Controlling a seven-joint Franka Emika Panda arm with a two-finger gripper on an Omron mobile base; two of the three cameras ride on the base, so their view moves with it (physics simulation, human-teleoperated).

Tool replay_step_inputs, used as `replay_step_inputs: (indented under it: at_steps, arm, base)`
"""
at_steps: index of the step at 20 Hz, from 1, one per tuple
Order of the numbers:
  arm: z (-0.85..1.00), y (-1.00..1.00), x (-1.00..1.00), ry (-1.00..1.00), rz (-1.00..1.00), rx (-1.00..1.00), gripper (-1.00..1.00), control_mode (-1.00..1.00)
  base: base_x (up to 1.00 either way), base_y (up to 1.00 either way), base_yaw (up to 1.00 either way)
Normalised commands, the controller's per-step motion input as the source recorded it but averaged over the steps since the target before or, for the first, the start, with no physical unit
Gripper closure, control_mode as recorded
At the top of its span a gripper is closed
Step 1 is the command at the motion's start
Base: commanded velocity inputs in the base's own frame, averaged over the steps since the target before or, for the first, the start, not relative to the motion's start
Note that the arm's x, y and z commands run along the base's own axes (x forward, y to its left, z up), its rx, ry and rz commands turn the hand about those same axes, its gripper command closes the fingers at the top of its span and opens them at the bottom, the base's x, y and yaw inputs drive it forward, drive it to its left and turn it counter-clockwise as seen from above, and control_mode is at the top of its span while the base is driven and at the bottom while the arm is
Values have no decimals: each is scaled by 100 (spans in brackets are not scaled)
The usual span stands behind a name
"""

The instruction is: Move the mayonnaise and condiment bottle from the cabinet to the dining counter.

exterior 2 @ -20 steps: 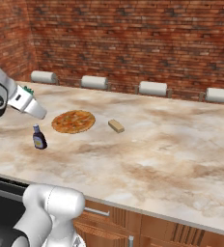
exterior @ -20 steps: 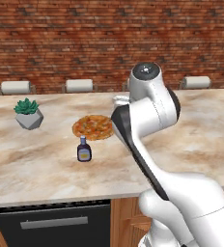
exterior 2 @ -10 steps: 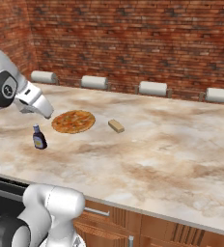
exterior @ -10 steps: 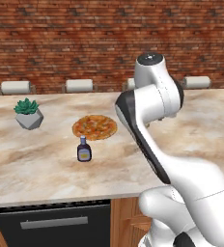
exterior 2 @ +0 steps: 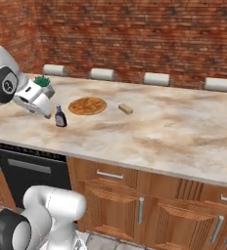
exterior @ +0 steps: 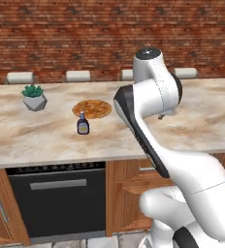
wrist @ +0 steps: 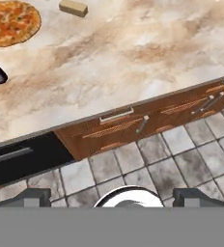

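Arm (exterior: 148,104) farther right, off bottle (exterior: 83,124).

Long marble table (exterior: 46,140) with wooden drawers below. On top: small dark condiment bottle (exterior: 83,124) standing up, just beside a round pizza (exterior: 91,108); potted green plant (exterior: 34,97) near the left end; small tan block (exterior 2: 125,109) right of the pizza.

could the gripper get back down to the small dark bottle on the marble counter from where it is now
Probably yes. The small dark bottle with the pale label stands upright on the beige marble counter, apart from the pizza. The open gripper holds nothing, and nothing stands over the bottle.
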Motion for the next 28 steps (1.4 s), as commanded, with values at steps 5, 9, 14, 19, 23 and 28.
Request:
replay_step_inputs:
  at_steps: [5, 9, 14, 19, 23, 28]
  arm:
    - [0, 0, 0, 0, 0, 0, -100, 100]
    - [0, 0, 0, 0, 0, 0, -100, 100]
    - [0, 0, 0, 0, 0, 0, -100, 100]
    - [0, 0, 0, 0, 0, 0, -100, 100]
    - [0, 0, 0, 0, 0, 0, -100, 100]
    - [0, 0, 0, 0, 0, 0, -100, 100]
  base:
    - [-95, 35, 24]
    - [-45, 54, 71]
    - [-27, 55, 78]
    - [-39, 45, 79]
    - [-44, 43, 78]
    - [-46, 48, 76]
